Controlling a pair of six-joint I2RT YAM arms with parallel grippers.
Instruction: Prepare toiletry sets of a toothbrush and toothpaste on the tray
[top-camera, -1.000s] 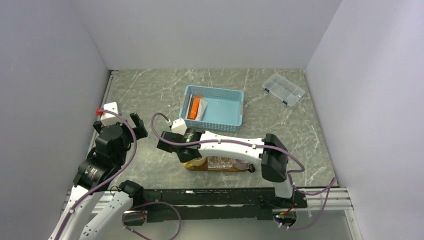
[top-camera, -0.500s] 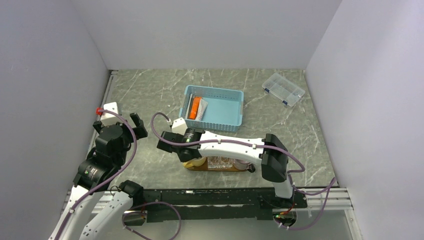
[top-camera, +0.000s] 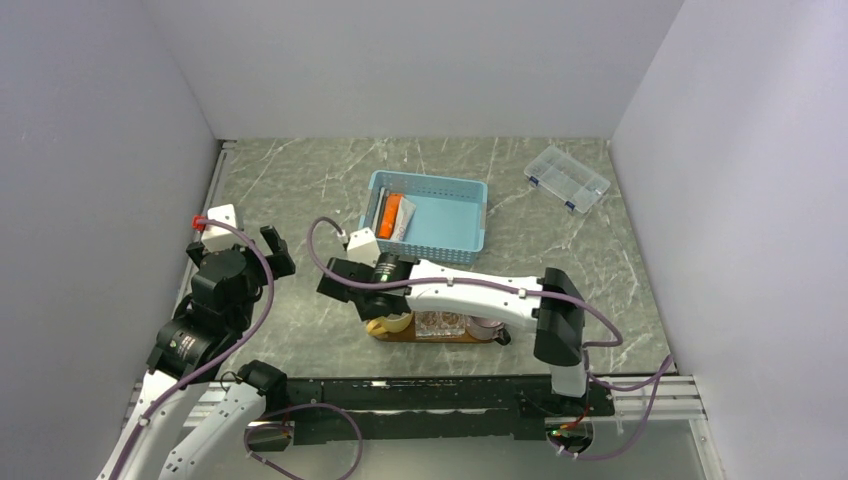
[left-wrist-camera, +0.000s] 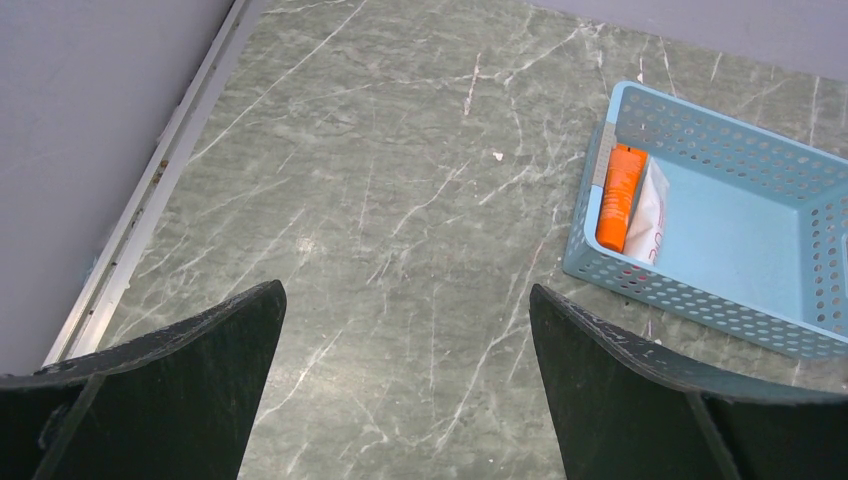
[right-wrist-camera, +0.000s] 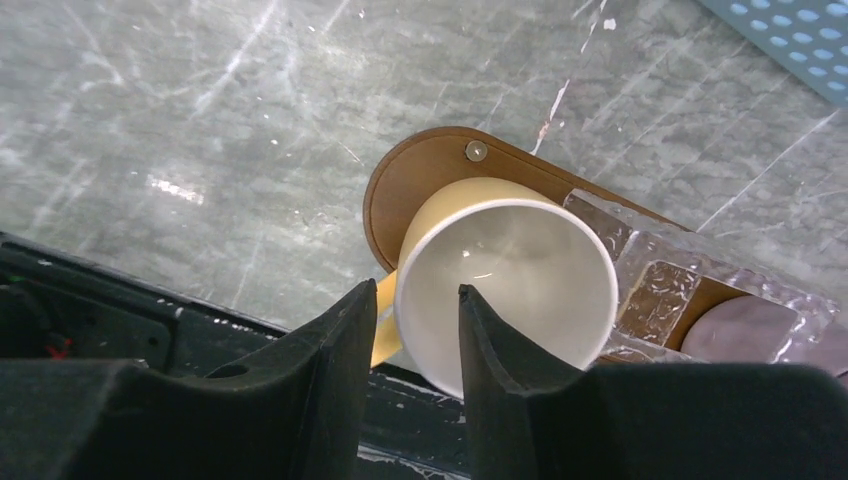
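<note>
The dark wooden tray (right-wrist-camera: 420, 170) (top-camera: 400, 337) lies near the arms' bases. A yellow cup (right-wrist-camera: 505, 270) (top-camera: 392, 322) stands on its left end and looks empty inside. My right gripper (right-wrist-camera: 418, 288) (top-camera: 372, 303) hovers over that cup, open, with one finger outside the rim and one inside, and a gap on both sides. An orange toothpaste (left-wrist-camera: 620, 195) (top-camera: 390, 213) and a white one (left-wrist-camera: 655, 215) lie in the blue basket (left-wrist-camera: 700, 310) (top-camera: 480, 225). A thin grey strip (left-wrist-camera: 599, 165), perhaps a toothbrush, lies beside the orange tube. My left gripper (left-wrist-camera: 405, 290) (top-camera: 270, 250) is wide open above bare table.
On the tray, right of the yellow cup, stand a clear rectangular holder (right-wrist-camera: 660, 290) (top-camera: 440, 323) and a mauve cup (right-wrist-camera: 745, 325) (top-camera: 485, 327). A clear compartment box (top-camera: 567, 178) sits at the back right. Walls close in on three sides.
My right gripper's jaws have spread apart from the yellow cup's rim and its wrist has lifted a little. The left arm has not moved.
</note>
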